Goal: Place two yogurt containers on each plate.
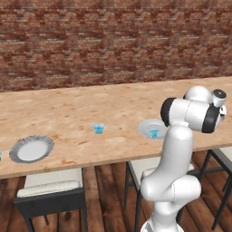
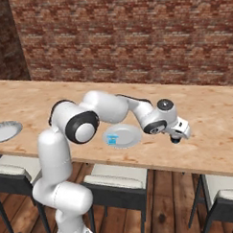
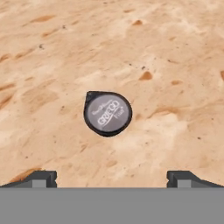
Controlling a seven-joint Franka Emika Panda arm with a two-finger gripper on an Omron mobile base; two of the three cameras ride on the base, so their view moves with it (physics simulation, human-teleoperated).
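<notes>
My gripper (image 2: 176,139) points down over the wooden table (image 2: 210,133), just right of the near plate (image 2: 128,133), and is open. Straight below the hand stands one yogurt container (image 3: 107,113), seen from above as a round grey printed lid, with the two fingertips (image 3: 41,178) wide apart and clear of it. The near plate (image 1: 147,127) holds one light-blue yogurt container (image 2: 112,139) (image 1: 153,133). Another yogurt container (image 1: 99,128) stands on bare wood between the plates. The far plate (image 1: 31,149) (image 2: 5,131) has nothing on it.
A brick wall (image 1: 113,41) runs behind the long table. Chairs (image 1: 50,190) (image 2: 116,183) are tucked under its front edge. A sliver of light blue (image 1: 0,156) shows at the left edge of the left base view.
</notes>
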